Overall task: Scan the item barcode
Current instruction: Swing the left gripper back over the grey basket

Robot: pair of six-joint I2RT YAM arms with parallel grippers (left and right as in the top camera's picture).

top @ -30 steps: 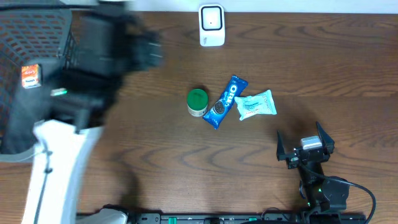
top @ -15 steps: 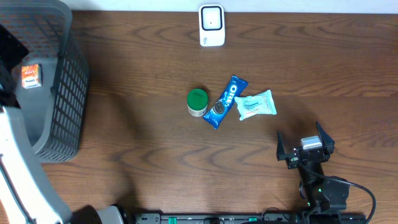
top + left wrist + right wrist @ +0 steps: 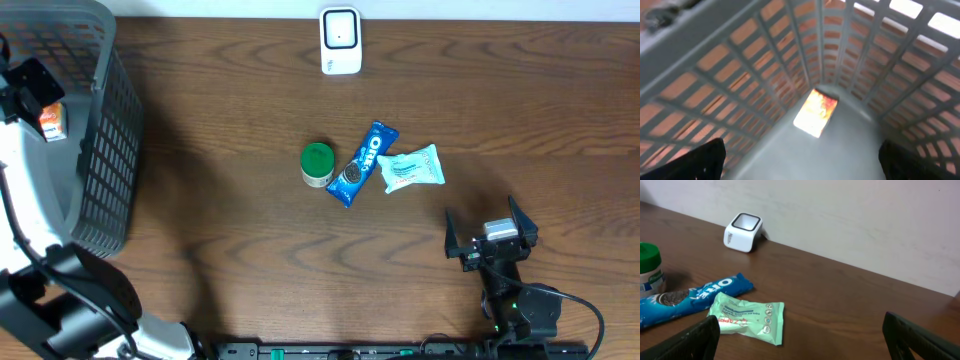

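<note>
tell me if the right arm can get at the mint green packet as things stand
Probably yes. The right gripper stands open, facing the mint green packet, with only bare table between them. The Oreo pack lies close beside the packet, beyond it, not in the way.

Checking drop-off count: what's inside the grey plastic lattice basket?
Grey plastic lattice basket: one small orange box on the floor near a corner. Overhead, the white left arm covers part of the floor; anything beneath is hidden.
</note>
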